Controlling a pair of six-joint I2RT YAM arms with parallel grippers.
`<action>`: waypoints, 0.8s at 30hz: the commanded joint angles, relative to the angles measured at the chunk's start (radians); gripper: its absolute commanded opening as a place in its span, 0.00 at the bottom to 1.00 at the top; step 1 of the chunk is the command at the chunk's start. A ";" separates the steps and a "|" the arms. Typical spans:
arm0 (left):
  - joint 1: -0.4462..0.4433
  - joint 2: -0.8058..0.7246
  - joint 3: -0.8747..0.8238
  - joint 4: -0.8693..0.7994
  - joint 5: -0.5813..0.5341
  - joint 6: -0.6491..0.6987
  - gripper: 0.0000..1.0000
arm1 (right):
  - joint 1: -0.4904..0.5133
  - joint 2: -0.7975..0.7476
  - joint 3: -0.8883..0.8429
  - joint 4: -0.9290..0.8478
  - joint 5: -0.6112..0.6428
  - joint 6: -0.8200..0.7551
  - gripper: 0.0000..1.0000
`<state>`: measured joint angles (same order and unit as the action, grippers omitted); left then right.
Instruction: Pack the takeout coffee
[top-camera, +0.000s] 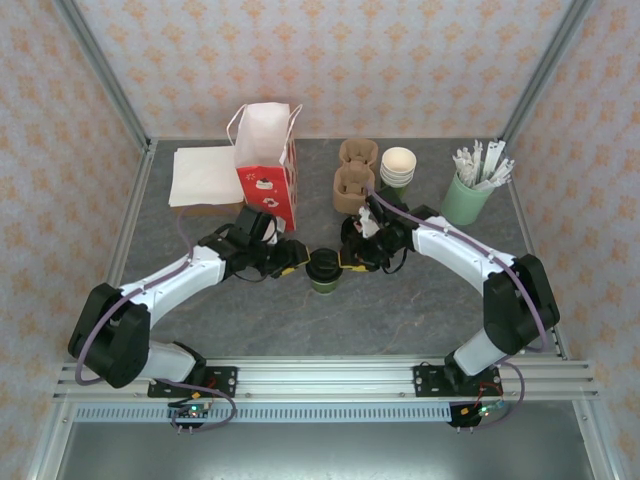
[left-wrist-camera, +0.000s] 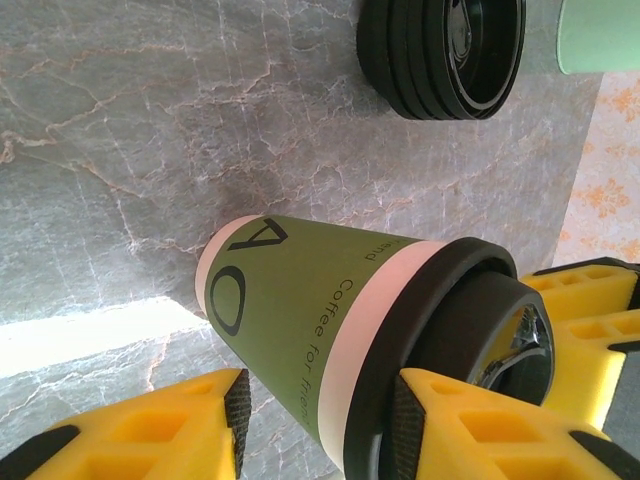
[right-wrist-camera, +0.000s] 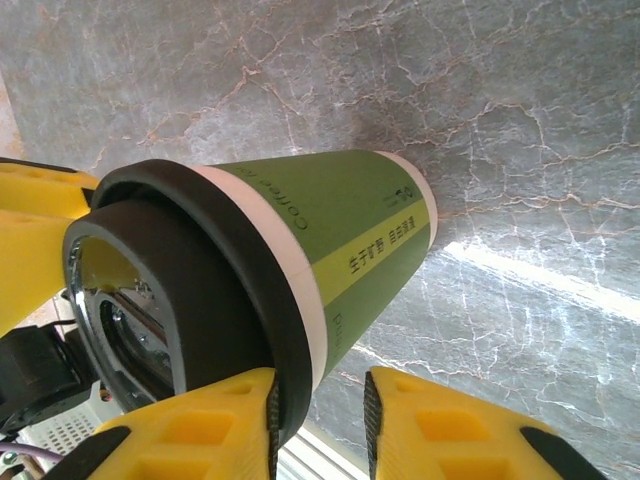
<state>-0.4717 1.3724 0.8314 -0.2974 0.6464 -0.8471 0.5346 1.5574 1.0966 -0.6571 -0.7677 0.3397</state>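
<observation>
**Asker:** From above, where is the coffee?

**Me:** The takeout coffee (top-camera: 323, 272) stands upright on the desk (top-camera: 400, 320). It is midway between the left and right edges and a little nearer the near edge than the far one. My left gripper (top-camera: 296, 262) is just beside it on its left, and my right gripper (top-camera: 347, 262) is just beside it on its right. The red-and-white paper bag (top-camera: 268, 170) stands toward the far edge, well apart.

**Asker:** And your left wrist camera?

**Me:** My left gripper (left-wrist-camera: 322, 400) is partly open. The green cup wall and black lid lie across the gap between its yellow fingers (left-wrist-camera: 150, 435). One pad sits at the lid's rim, but I cannot tell whether it presses. A stack of black lids (left-wrist-camera: 445, 50) lies farther off on the desk.

**Asker:** The right wrist?

**Me:** My right gripper (right-wrist-camera: 320, 395) is open only narrowly. The lid's rim sits at the gap, against one pad. Bare desk shows beside the other pad, which is clear of the cup.
</observation>
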 joint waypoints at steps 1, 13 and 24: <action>-0.024 -0.001 -0.035 -0.052 -0.016 0.014 0.44 | 0.035 0.046 -0.053 -0.081 0.080 -0.017 0.29; -0.025 -0.022 0.007 -0.068 -0.032 0.010 0.47 | 0.044 0.039 -0.040 -0.069 0.088 -0.013 0.30; -0.005 -0.051 0.117 -0.156 -0.097 0.028 0.64 | 0.043 0.041 -0.026 -0.063 0.082 -0.011 0.31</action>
<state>-0.4782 1.3586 0.9173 -0.4271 0.5823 -0.8295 0.5617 1.5589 1.0927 -0.6552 -0.7643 0.3397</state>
